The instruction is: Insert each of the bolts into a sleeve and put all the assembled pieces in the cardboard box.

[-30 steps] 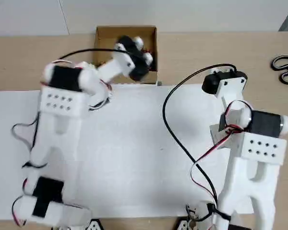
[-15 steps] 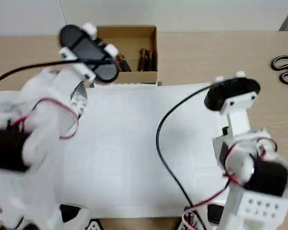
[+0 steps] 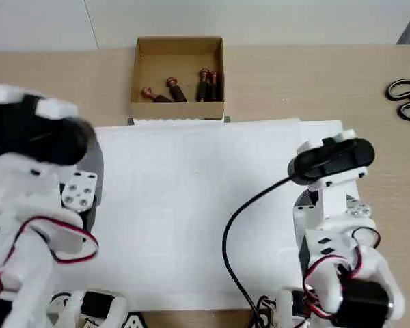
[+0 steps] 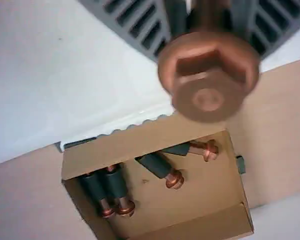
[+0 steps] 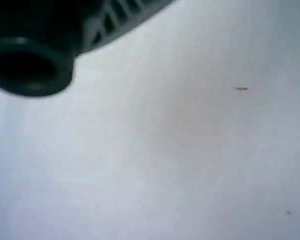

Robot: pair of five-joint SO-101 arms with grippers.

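Observation:
The cardboard box (image 3: 178, 44) stands at the table's far side and holds several assembled pieces (image 3: 174, 89), dark sleeves with copper bolt heads. In the left wrist view the box (image 4: 140, 142) lies well below my left gripper (image 4: 207, 20), whose grey ribbed fingers (image 4: 135, 17) are shut on a copper bolt (image 4: 207, 75) with its hex head facing the camera. My right gripper (image 5: 65, 30) is shut on a dark sleeve (image 5: 31, 66), open end towards the camera, over white paper. In the high view the left arm (image 3: 34, 133) is raised at the left and the right arm (image 3: 331, 160) at the right.
A white paper sheet (image 3: 191, 205) covers the middle of the table. Black scissors (image 3: 406, 99) lie at the far right edge. A black cable (image 3: 246, 212) loops over the paper beside the right arm.
The left arm has drawn back from over the box to the front left and risen, uncovering the pieces in the box. The right arm has also pulled back towards the front.

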